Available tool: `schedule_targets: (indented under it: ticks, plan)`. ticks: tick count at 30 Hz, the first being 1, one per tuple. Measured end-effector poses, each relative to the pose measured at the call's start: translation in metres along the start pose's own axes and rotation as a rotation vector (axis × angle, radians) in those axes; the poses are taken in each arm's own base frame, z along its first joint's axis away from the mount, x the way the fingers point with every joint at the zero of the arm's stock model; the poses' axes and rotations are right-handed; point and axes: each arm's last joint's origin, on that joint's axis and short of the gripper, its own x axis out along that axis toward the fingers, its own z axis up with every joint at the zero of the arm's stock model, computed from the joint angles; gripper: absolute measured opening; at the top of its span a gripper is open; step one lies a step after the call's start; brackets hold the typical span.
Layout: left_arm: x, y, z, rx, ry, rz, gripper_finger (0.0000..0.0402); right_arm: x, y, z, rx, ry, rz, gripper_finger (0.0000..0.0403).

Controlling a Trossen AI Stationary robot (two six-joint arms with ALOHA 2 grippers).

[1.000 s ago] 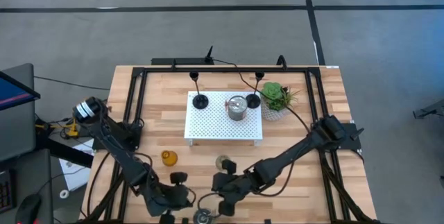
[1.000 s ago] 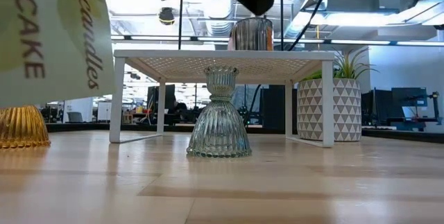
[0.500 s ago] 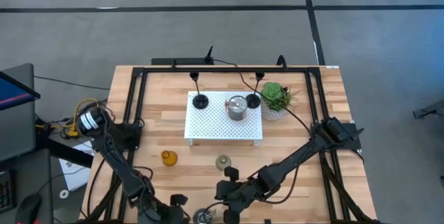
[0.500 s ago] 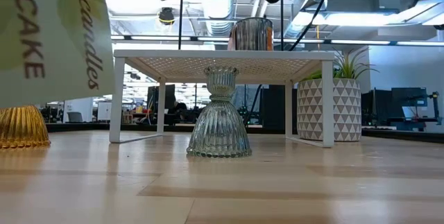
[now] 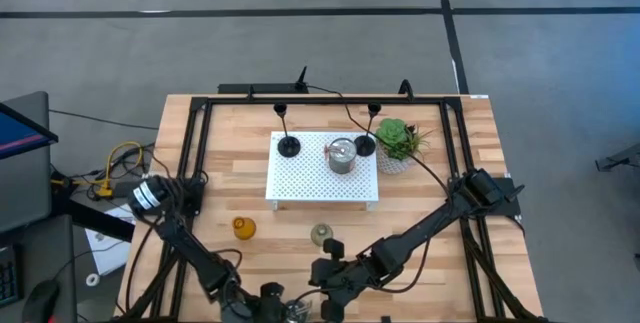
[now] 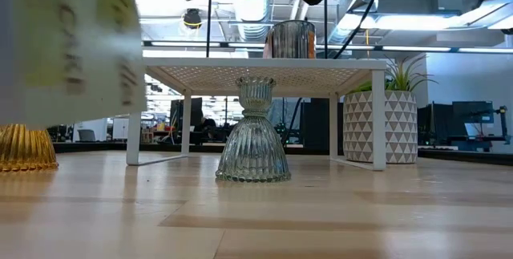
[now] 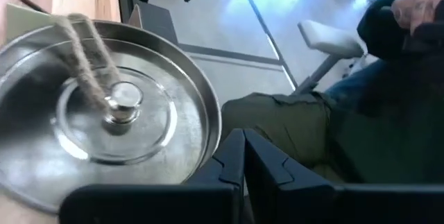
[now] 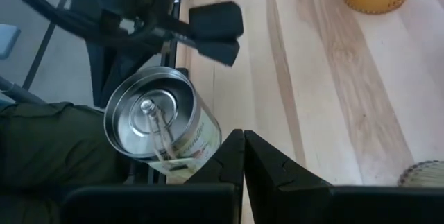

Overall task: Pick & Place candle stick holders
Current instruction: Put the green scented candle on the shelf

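A silver cup with a lid and paper label (image 5: 293,311) sits at the table's near edge. It shows tilted in the right wrist view (image 8: 163,123) and blurred in the low view (image 6: 72,42). My left gripper (image 5: 265,295) is shut just left of it. My right gripper (image 5: 330,298) is shut and raised just right of it. A grey-green glass holder (image 6: 253,135) and an amber one (image 5: 243,227) stand on the wood. On the white tray (image 5: 300,188) stand a second silver cup (image 5: 342,155) and a black holder (image 5: 288,144). Another black holder (image 5: 366,143) stands at the tray's right edge. My left gripper's shut fingers (image 7: 232,158) stand beside the silver cup's lid rim (image 7: 208,123), coming from the table's left. I cannot tell whether they touch it.
A green potted plant (image 5: 398,143) stands right of the tray. Black frame rails (image 5: 195,143) run along the table's sides. A person's dark clothing (image 7: 333,127) shows beyond the near edge.
My left gripper has gone toward the near edge and to the right, up to the labelled silver cup. My right gripper has drawn toward the near edge. The cup has shifted to the right in the low view.
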Motion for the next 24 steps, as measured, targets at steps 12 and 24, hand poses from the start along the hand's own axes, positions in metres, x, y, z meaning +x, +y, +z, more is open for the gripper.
schedule_targets:
  ticks: [12, 24]
  plan:
    - [0.014, 0.031, 0.007, 0.094, -0.09, 0.188, 0.0005, -0.001, -0.001, -0.002, -0.008, 0.01, -0.028, 0.0]
    - [0.021, 0.087, 0.044, 0.227, -0.117, 0.294, 0.0005, -0.039, -0.001, -0.008, 0.001, 0.082, -0.177, 0.0]
